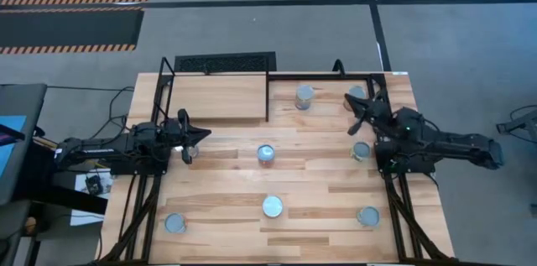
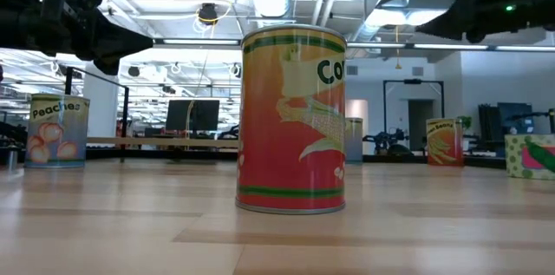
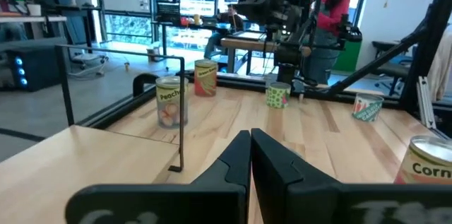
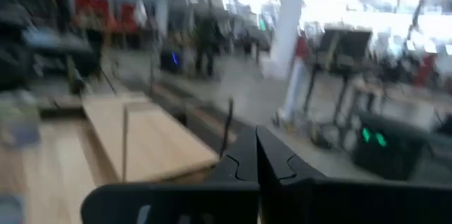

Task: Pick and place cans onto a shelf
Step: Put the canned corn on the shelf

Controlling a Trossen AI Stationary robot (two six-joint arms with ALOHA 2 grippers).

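My worktop [image 1: 218, 190] is a broad plank surface, and at its far left corner sits the shelf [image 1: 222, 98], a light board inside thin black rods, with no can on it that I can see. The cans stand upright and scattered, long axes vertical, lids up: one at centre [image 1: 266, 154], one nearer the front [image 1: 273, 207], two at the front corners [image 1: 174, 223] [image 1: 368, 216], three toward the far right [image 1: 304, 96] [image 1: 357, 98] [image 1: 362, 151], and one at the left beneath my left claw.

My left claw [image 1: 197, 136] hangs just in front of the shelf, fingers pressed together, holding nothing. The centre can lies to its right, a little nearer the front, but I judge the can beneath the claw my closest pick.

My right claw [image 1: 359, 115] hovers between two of the far-right cans, likewise closed and empty; the can at the back edge lies nearest it, so I judge that one its natural pick.
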